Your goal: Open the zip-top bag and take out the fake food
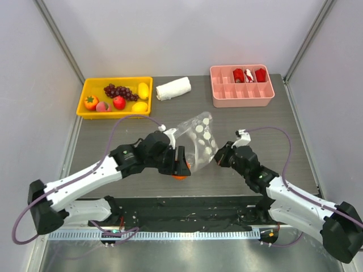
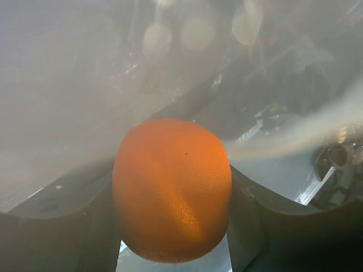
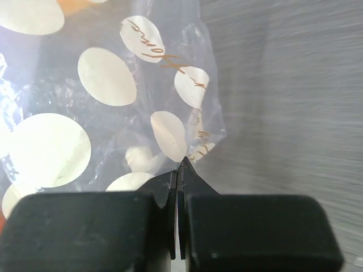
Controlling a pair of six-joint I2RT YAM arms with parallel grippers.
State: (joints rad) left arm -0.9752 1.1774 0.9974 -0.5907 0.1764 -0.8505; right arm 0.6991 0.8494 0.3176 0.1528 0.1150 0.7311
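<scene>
The clear polka-dot zip-top bag (image 1: pixel 199 143) lies mid-table between my two grippers. My left gripper (image 1: pixel 180 165) is at the bag's left side, shut on an orange fake fruit (image 2: pixel 172 190) that fills the space between its fingers (image 2: pixel 249 226); hazy bag plastic (image 2: pixel 85 85) surrounds it. A bit of the orange fruit (image 1: pixel 179 176) shows under the gripper from above. My right gripper (image 3: pixel 178 170) is shut on the bag's lower edge, with the bag's dotted plastic (image 3: pixel 108 107) just ahead of it. It also shows in the top view (image 1: pixel 219 156).
A yellow tray (image 1: pixel 87 109) at the back left holds a grape bunch (image 1: pixel 119 91), yellow, red and orange fruits. A rolled white cloth (image 1: pixel 173 88) lies beside it. A pink divided tray (image 1: pixel 243 98) with red items stands at the back right.
</scene>
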